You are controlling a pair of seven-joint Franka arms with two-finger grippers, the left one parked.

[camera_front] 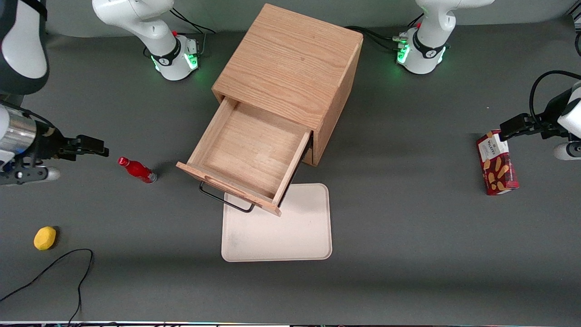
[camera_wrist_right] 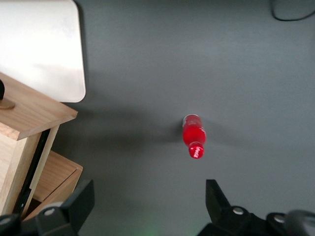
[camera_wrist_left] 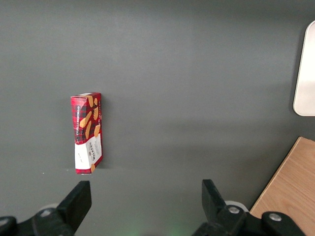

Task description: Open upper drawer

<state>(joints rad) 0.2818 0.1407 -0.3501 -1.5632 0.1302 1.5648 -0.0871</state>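
Observation:
The oak cabinet [camera_front: 290, 63] stands mid-table. Its upper drawer [camera_front: 247, 152] is pulled far out toward the front camera, showing a bare wooden inside. The drawer's black wire handle [camera_front: 225, 200] hangs over the tray's edge. My right gripper [camera_front: 100, 149] hovers well away from the drawer, toward the working arm's end of the table, open with nothing between its fingers. In the right wrist view the gripper [camera_wrist_right: 147, 196] hangs above the table, with the red bottle ahead of it and the upper drawer off at the left.
A red bottle [camera_front: 137, 170] stands between my gripper and the drawer. A yellow lemon [camera_front: 45, 238] and a black cable [camera_front: 54, 268] lie nearer the camera. A cream tray [camera_front: 290, 236] sits in front of the cabinet. A biscuit box [camera_front: 497, 163] lies toward the parked arm's end.

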